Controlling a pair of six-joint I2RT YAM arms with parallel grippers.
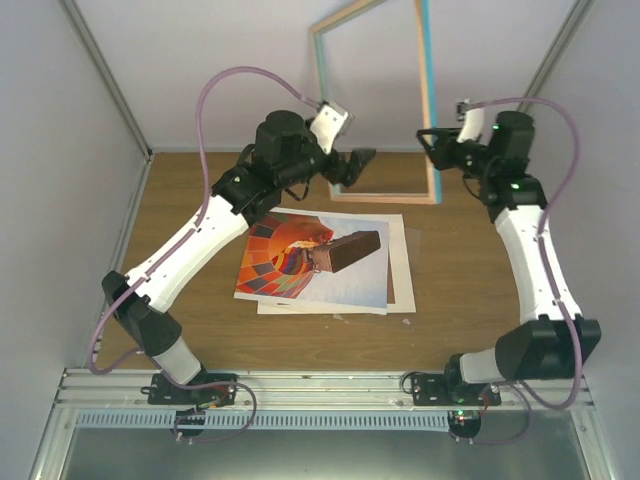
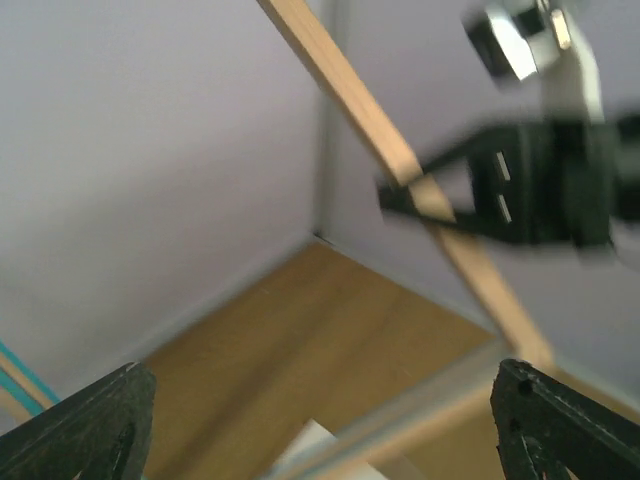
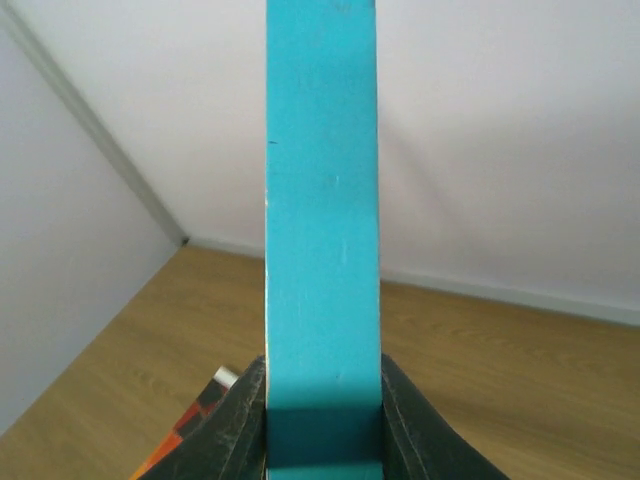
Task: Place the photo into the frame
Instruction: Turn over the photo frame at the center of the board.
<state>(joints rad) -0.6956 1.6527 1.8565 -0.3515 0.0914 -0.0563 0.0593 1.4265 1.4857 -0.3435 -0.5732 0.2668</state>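
The frame (image 1: pixel 427 100) is held upright in the air over the back of the table, teal front and light wood edge. My right gripper (image 1: pixel 432 140) is shut on its right bar; the right wrist view shows the teal bar (image 3: pixel 322 200) clamped between the jaws (image 3: pixel 322 440). The photo (image 1: pixel 300 260), an orange-red striped balloon, lies flat mid-table, and its corner shows in the right wrist view (image 3: pixel 185 430). My left gripper (image 1: pixel 355 165) is open and empty near the frame's lower left. In its wrist view the fingers (image 2: pixel 90 430) are wide apart and the wood bar (image 2: pixel 340 75) crosses ahead.
A cream mat sheet (image 1: pixel 398 240) lies under the photo, with a brown backing panel (image 1: pixel 403 290) showing at its right edge. Pale walls close the left, back and right. A metal rail (image 1: pixel 320 385) runs along the near edge.
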